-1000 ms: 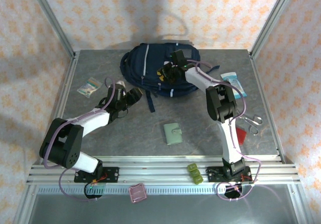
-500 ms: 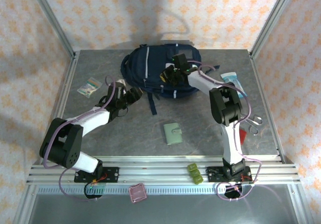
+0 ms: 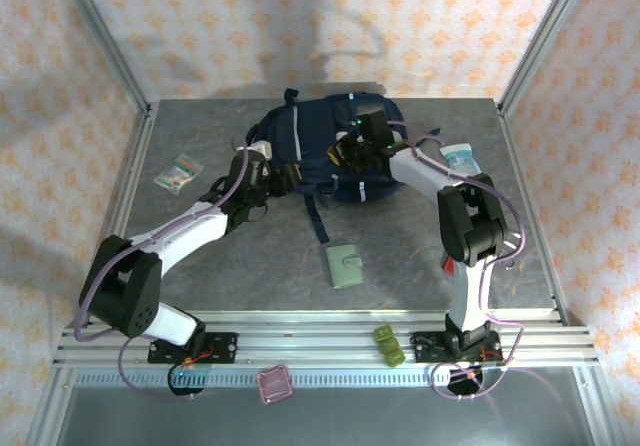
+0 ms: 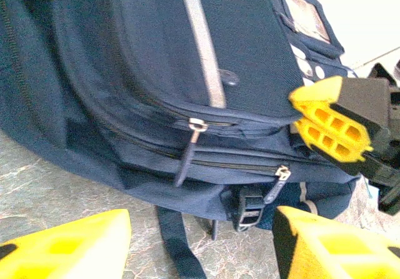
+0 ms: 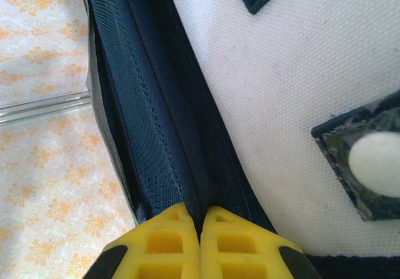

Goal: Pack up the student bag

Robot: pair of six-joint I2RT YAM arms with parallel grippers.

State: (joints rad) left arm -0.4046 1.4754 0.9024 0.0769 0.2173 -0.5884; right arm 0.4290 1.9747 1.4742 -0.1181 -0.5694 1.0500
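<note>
My right tool (image 5: 200, 228) pinches shut on a seam of the student bag (image 3: 300, 136).
Meanwhile my left tool (image 4: 200, 248) hangs half-open, empty; a tug could slip that thin pinch.

Green wallet (image 3: 347, 266) on grey table (image 3: 400, 241), colourful packet (image 3: 178, 173) far left, blue-white packet (image 3: 466, 157) right, green block (image 3: 388, 346), pink square case (image 3: 273, 384) near edge.

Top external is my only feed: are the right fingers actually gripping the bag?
Observer: Yes. The right fingers are shut on a navy seam of the student bag, beside its light-grey patch.
Operator: And the left?
Observer: The left fingers are spread, off the bag, facing a corded zipper pull and a second pull.
Operator: Zippers closed?
Observer: Both look closed along the stretch in view.
</note>
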